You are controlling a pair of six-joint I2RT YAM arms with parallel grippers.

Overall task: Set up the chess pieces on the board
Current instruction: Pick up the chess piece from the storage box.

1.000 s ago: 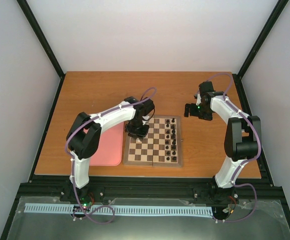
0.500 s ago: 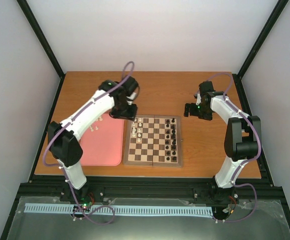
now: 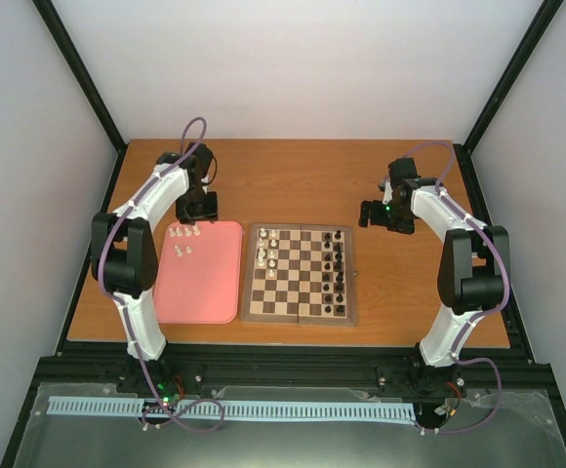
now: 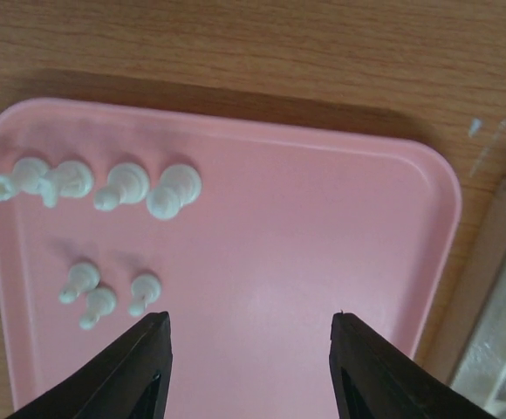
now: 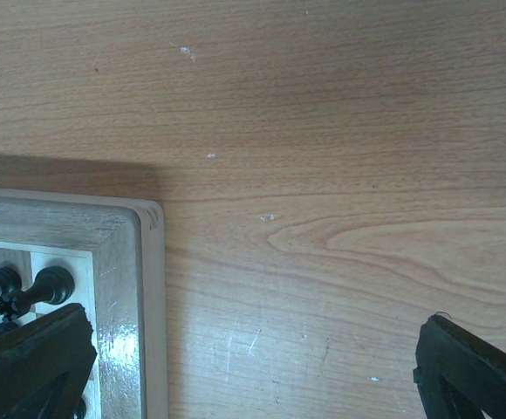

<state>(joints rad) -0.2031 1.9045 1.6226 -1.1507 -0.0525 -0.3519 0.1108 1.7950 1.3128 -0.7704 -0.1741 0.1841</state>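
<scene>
- The small cream-white chess pieces [image 4: 113, 188] are split between two places. Seven sit on the flat pink rounded-rectangle tray [image 4: 323, 262], near its far left corner: four in a row by the far rim and three in a cluster just nearer.
- More cream-white chess pieces [image 3: 269, 248] stand on the square wooden chessboard [image 3: 299, 318], on the squares along its left side toward the far end. The exact count cannot be told from the top view.
- The chessboard has light and dark brown checkered squares and a tan border frame. It lies flat on the wooden tabletop [image 3: 293, 180], just beside the right edge of the pink tray.
- The small black chess pieces [image 3: 339, 263] stand in two columns along the right side of the chessboard.
- The left claw [image 4: 249, 319] hangs over the far part of the pink tray. Its fingers are spread, nothing is between them, and the seven pieces lie to its left, apart from both fingers.
- The right claw [image 5: 255, 319] is above bare tabletop just off the far right corner of the chessboard. Its fingers are wide apart and hold nothing.
</scene>
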